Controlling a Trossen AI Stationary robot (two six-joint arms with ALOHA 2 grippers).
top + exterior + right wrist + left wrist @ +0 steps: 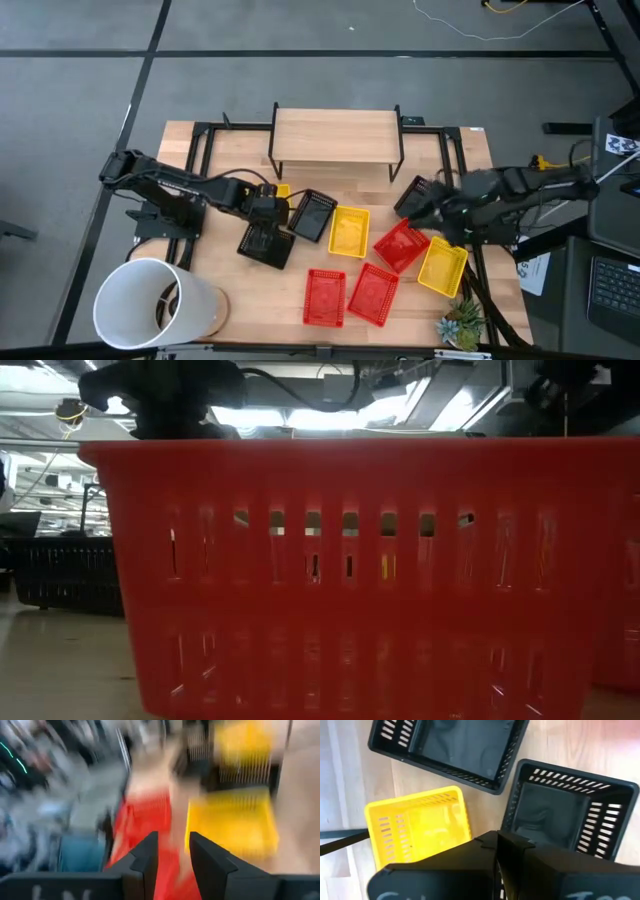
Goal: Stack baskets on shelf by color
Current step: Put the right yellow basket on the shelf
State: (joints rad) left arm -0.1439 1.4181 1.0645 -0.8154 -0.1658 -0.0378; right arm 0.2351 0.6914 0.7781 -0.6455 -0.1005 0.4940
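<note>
Baskets counted from the high view: three red, three yellow, three black, all on the wooden table point(200, 140) in front of the shelf point(335, 140). The shelf top is bare light plank on thin black legs.

Hidden or unclear: the third yellow basket point(282, 190) shows only as a sliver behind the left arm; the left wrist view gives it whole point(417, 827), slotted plastic walls, shallow, rectangular. The low view is almost filled by one red basket point(360, 570) standing right against the lens, its wall pierced by a row of vertical slots; which of the three it is cannot be told. The right wrist view is smeared; only red and yellow patches read.

Black baskets: one point(313, 215) beside a yellow basket point(348, 232), another under the left gripper point(268, 212), the third near the right gripper. In the left wrist view that gripper's fingers point(520, 852) are pressed together, hanging over this second black basket's rim, pinching nothing visible.

Right gripper point(418, 200) hovers near the tilted red basket point(400, 245); fingers point(200, 852) slightly parted, nothing between them.

Two red baskets point(325, 297) point(373, 293) lie side by side at the front edge. A yellow basket point(442, 266) sits right of them.

White bucket point(150, 305) lies at the table's front left corner.
</note>
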